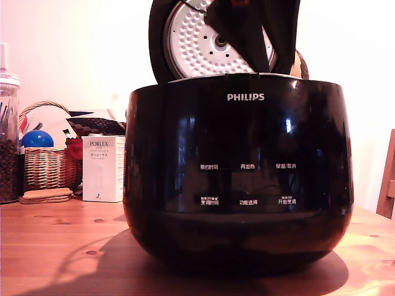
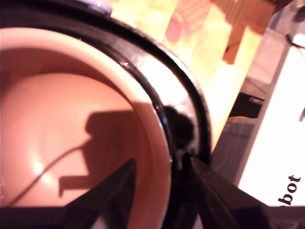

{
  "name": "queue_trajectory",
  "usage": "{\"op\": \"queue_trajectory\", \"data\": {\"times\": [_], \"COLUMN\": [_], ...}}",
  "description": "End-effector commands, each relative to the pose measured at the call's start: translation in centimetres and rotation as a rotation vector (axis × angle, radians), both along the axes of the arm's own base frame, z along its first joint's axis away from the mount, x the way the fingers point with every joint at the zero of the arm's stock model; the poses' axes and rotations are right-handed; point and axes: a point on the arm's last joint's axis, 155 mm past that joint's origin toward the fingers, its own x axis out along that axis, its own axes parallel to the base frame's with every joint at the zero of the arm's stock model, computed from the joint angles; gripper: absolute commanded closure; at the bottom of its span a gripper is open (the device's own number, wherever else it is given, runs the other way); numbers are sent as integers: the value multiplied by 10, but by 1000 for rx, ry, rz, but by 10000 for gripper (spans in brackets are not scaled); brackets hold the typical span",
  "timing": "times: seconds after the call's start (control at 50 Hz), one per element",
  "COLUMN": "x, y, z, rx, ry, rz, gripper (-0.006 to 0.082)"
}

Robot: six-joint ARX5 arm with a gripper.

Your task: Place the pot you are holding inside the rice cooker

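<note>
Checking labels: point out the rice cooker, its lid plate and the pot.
rice cooker [image 1: 237,185], exterior view, glossy front of the body.
lid plate [image 1: 188,43], exterior view, dimpled white face.
pot [image 2: 71,143], wrist view, pinkish inner wall.

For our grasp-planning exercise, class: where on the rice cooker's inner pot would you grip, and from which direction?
Pinch the pot by its thin rim from above, one finger inside, one outside. Its mouth faces up and the rice cooker encloses its sides, leaving only the rim reachable.

One rice cooker [image 1: 238,179], one pot [image 2: 71,143], one wicker basket [image 1: 49,166], one white box [image 1: 103,168], one glass jar [image 1: 8,145].
</note>
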Motion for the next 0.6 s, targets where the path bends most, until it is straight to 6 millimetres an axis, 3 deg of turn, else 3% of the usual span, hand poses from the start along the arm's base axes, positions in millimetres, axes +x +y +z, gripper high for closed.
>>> {"op": "queue_trajectory", "data": {"times": [0.0,0.12,0.32,0.48,0.58], "x": [1,3,1,12,31], "y": [1,3,9,25,43], "z": [17,23,43,66,78], "rx": [-40,-51,-93,-131,-129], "ry": [-22,-36,-61,-107,-169], "rz": [10,16,17,60,119], "gripper": [444,512,788,789,789]}}
